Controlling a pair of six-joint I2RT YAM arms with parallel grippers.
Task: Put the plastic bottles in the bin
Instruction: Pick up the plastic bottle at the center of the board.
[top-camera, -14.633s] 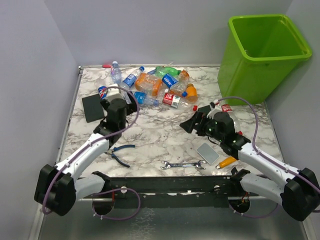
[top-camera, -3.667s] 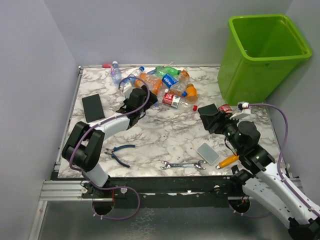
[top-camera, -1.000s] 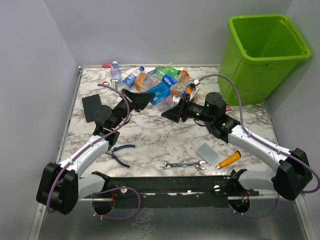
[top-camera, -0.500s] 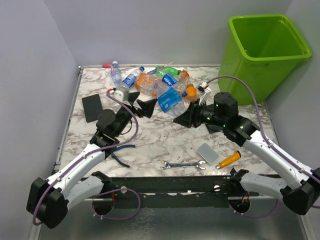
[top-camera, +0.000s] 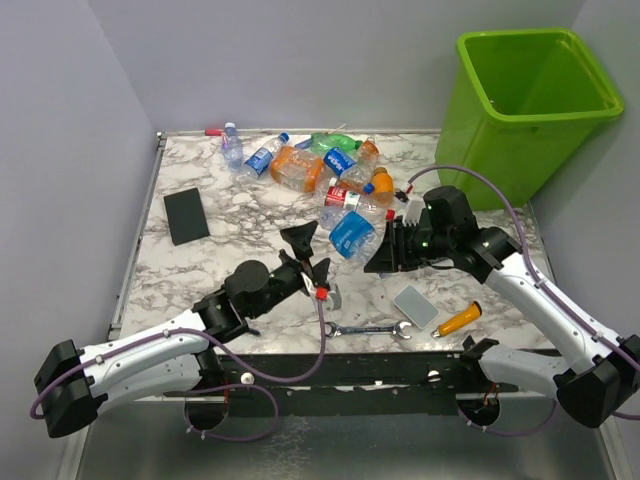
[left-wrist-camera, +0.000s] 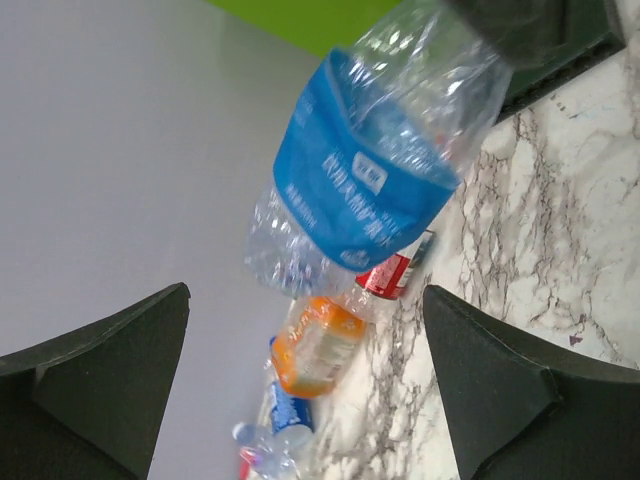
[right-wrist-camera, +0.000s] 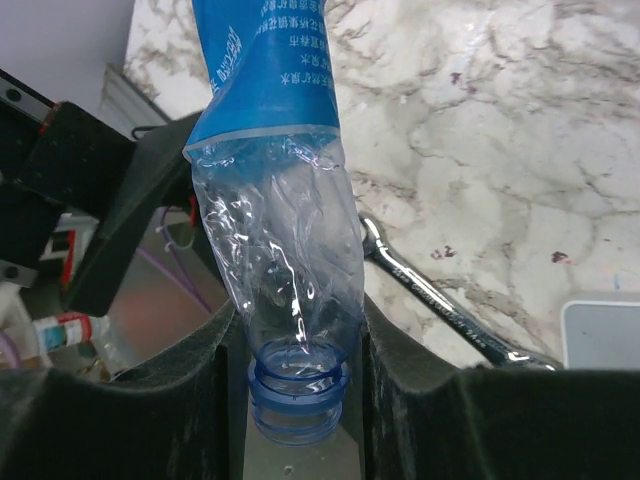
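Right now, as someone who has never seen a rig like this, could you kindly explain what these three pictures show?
Two robot arms are bolted to the near edge of a marble table. The wide picture comes from a camera above and behind them; the other two come from a camera on each wrist, looking out past its own claw.

The right claw is shut on a crushed bottle with a blue label, gripping it near its open neck, as the right wrist view shows. The left claw is open and holds nothing; its view looks up at that same bottle.

More bottles lie piled at the far side. Also on the table are a wrench, a black slab, a grey slab and an orange-handled tool. The green bin stands at the far right.
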